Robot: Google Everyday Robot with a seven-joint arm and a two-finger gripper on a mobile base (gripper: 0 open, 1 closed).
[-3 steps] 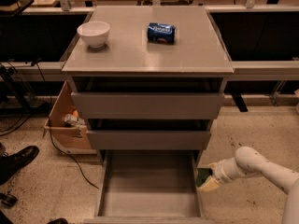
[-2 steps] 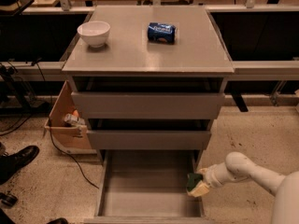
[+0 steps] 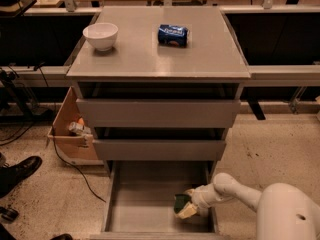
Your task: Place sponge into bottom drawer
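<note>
a: the end effector (image 3: pixel 189 207) has slid left, in over the bottom drawer (image 3: pixel 142 199).
b: and the sponge (image 3: pixel 181 202)?
a: clamped in its grip, low over the drawer floor, near the right wall.

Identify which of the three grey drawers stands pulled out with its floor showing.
The bottom drawer: the top drawer and middle drawer show only their fronts. The gripper holds the sponge over the open drawer's floor.

Dim warm light, gripper (image 3: pixel 187 207) in shaded drawer (image 3: pixel 145 201)
</note>
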